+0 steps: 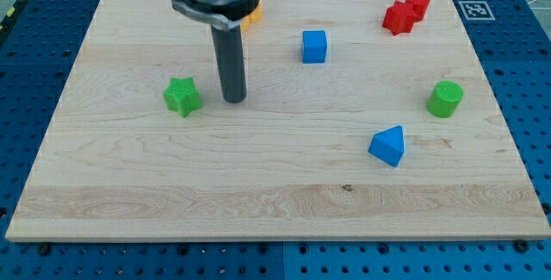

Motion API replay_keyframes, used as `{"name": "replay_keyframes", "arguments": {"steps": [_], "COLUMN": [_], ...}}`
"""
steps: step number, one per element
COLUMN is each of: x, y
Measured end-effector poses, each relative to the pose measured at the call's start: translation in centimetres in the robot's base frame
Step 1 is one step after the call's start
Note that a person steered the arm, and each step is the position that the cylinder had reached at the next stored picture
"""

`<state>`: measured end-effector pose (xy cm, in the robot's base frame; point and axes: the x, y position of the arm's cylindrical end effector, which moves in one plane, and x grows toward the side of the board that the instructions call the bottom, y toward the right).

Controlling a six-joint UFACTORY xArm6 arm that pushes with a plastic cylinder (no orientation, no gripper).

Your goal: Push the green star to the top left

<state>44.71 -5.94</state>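
The green star (182, 96) lies on the wooden board (258, 185), left of centre. My tip (234, 100) rests on the board just to the star's right, a small gap apart from it. The dark rod rises from the tip toward the view's top, under the arm's round end.
A blue cube (314, 46) sits above centre. A red block (398, 17) and a red cylinder (417, 3) are at the top right. A green cylinder (445, 99) is at the right. A blue triangular block (388, 146) is right of centre. An orange block (252, 15) shows partly behind the arm.
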Motion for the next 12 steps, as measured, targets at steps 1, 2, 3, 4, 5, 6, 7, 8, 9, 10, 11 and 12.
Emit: {"name": "replay_keyframes", "arguments": {"steps": [1,2,3,4,5,6,7,8,9,10,11,12], "x": [3.2,3.9,3.3,-0.2,-5.2,-9.7,-14.0,-15.8,-14.8,-11.4,-10.4,-11.0], "y": [-0.6,-3.0,-5.5,-7.2,-8.0,-8.5,-9.1,-10.1,-10.4,-10.4,-11.3,-11.8]}}
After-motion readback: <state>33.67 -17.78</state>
